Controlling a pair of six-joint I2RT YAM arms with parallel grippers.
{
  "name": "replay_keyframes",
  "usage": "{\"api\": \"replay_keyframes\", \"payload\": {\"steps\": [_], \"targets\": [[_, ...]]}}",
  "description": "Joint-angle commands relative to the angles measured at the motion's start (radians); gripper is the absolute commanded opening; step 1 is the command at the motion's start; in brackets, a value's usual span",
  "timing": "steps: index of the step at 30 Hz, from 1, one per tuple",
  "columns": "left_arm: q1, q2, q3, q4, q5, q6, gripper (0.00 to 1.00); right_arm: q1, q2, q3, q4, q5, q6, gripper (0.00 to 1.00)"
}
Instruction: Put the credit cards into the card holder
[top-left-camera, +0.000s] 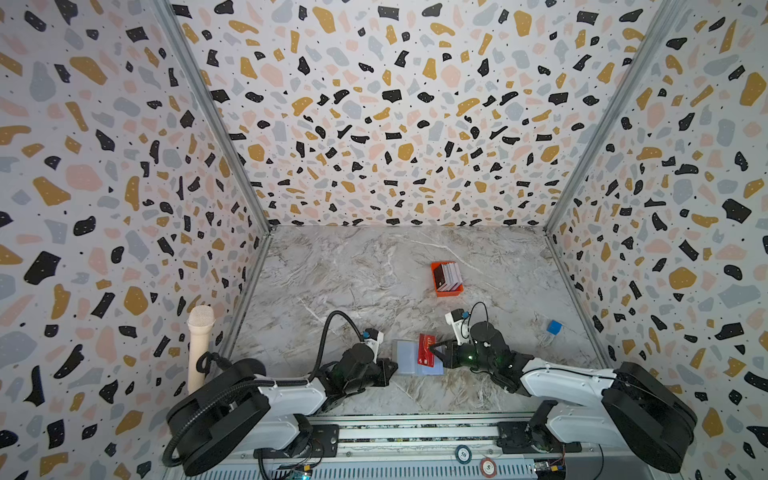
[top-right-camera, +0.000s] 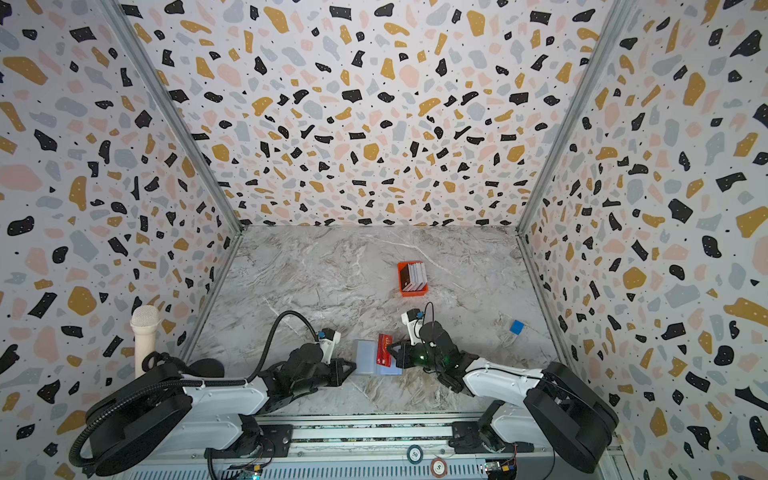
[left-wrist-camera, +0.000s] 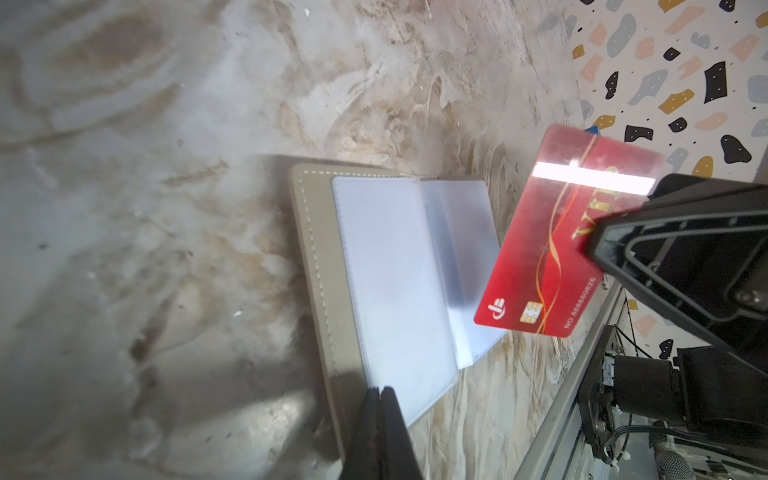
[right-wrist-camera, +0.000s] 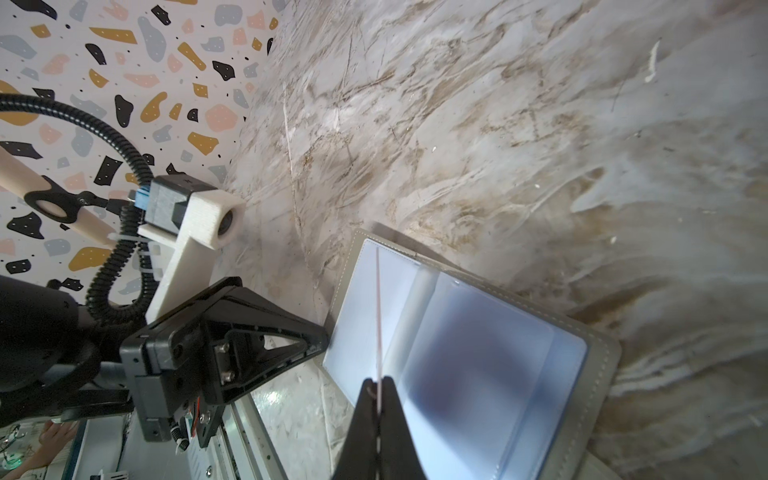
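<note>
The right gripper (right-wrist-camera: 378, 388) is pinched tight on one end of the red card (left-wrist-camera: 552, 249) and holds it on its edge just above the open card holder (left-wrist-camera: 311, 249), I think so that the free edge can slide into one of the pale clear pockets (left-wrist-camera: 390, 274). The left gripper (left-wrist-camera: 380, 395) is fully closed on nothing, its tips at the border of the card holder, probably to pin it flat on the table (top-left-camera: 353, 270). The other credit cards (top-left-camera: 449, 276) stand in the orange tray (top-left-camera: 449, 292), well apart at the back.

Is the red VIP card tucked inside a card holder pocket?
No, the right fingers hold the red card over the open card holder.
</note>
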Motion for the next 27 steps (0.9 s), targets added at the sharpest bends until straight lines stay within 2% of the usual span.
{"api": "replay_keyframes", "payload": {"steps": [1, 27], "targets": [[-0.009, 0.010, -0.016, 0.045, 0.017, -0.017, 0.00, -0.005, 0.015, -0.003, 0.056, -0.014, 0.013, 0.00], [-0.010, 0.016, -0.034, 0.063, 0.025, -0.026, 0.00, -0.008, 0.139, 0.002, 0.138, -0.016, 0.077, 0.00]]}}
